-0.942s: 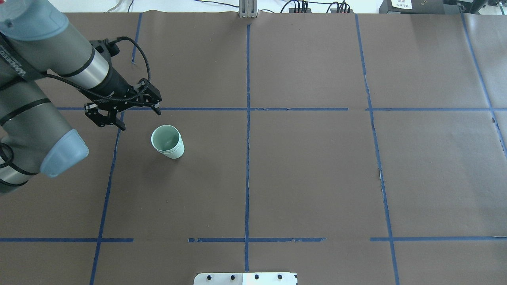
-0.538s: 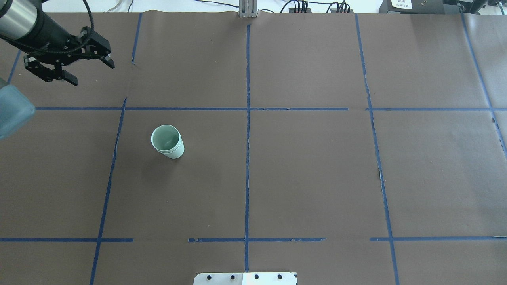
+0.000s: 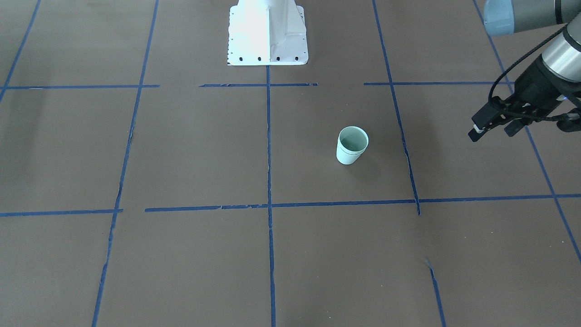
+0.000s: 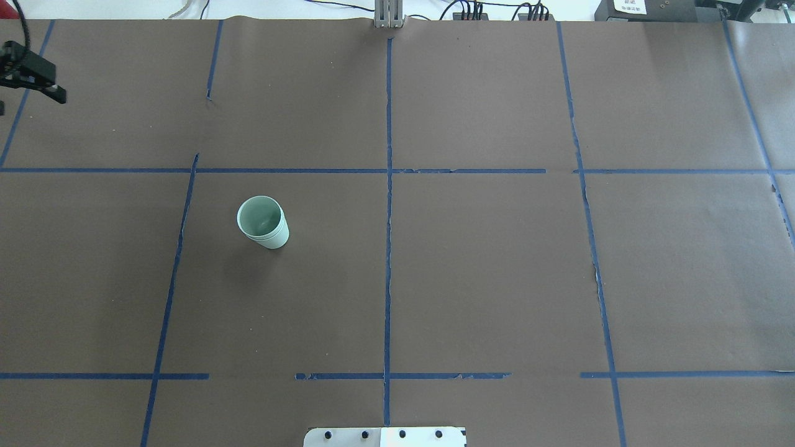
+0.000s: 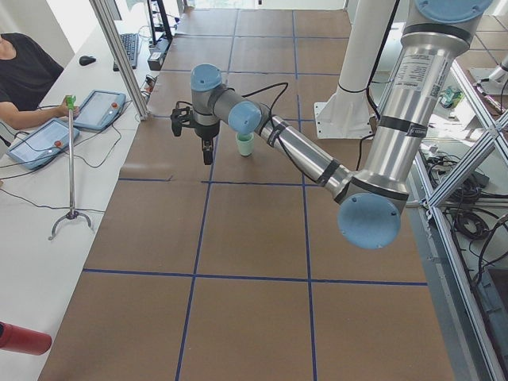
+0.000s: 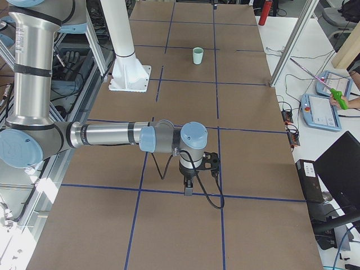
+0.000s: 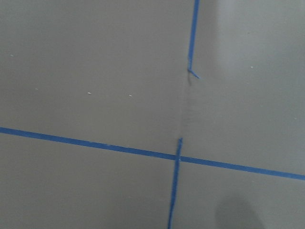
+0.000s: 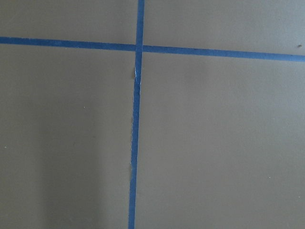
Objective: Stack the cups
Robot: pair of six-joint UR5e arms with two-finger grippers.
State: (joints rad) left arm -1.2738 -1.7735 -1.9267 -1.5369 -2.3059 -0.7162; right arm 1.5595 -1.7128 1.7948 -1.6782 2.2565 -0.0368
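The two pale mint-green cups stand nested one inside the other, upright on the brown table left of centre; the stack also shows in the front-facing view. My left gripper is open and empty at the far back-left edge of the overhead view, well away from the cups; in the front-facing view it hangs above the table to the right of them. My right gripper shows only in the exterior right view, far from the cups, and it is open.
Blue tape lines divide the brown paper table cover. The white robot base plate sits at the robot's side of the table. Operators' tablets and a stand lie on a side table.
My left arm has drawn back from just beside the cups toward the far back-left, nearly out of the overhead view. The cup stack has not moved.
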